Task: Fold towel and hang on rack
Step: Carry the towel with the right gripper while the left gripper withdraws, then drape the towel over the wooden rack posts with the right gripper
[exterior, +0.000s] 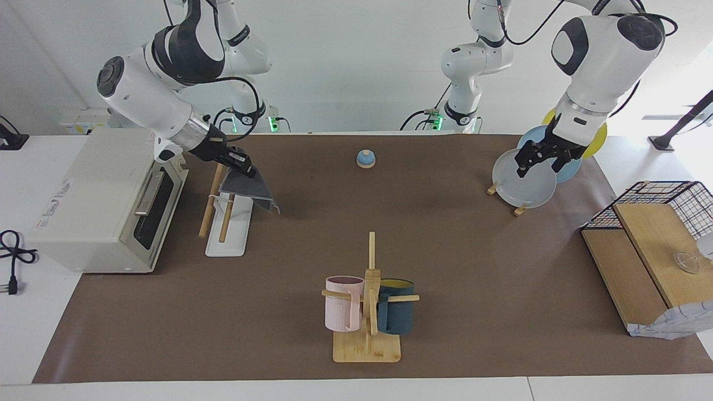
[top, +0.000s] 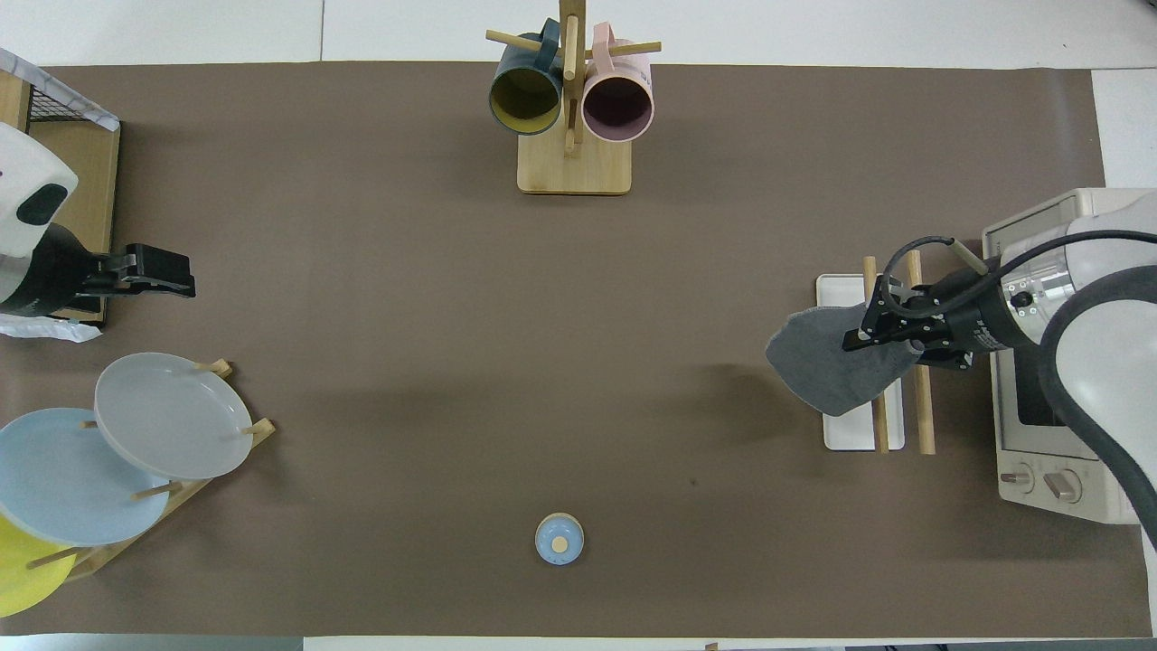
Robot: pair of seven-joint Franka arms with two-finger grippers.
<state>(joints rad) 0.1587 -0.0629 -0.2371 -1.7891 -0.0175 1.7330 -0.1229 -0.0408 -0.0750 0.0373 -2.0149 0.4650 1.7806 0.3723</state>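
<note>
Towel [exterior: 248, 187] hangs grey-face-out from my right gripper [exterior: 240, 165], whose jaws are clamped tight on its upper corner so the cloth drapes clear of the worktop [exterior: 445, 250]. It sits directly below the jaws, over the rack [exterior: 225, 206], covering part of the two wooden rods beside the toaster oven [exterior: 106, 200]; whether it touches them I cannot tell. My left gripper [exterior: 539, 159] waits with jaws spread and empty above the plate stand [exterior: 523, 181].

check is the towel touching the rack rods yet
Cannot tell. In both views the towel, held by the right gripper, overlaps the rack; no gap or contact shows plainly.
</note>
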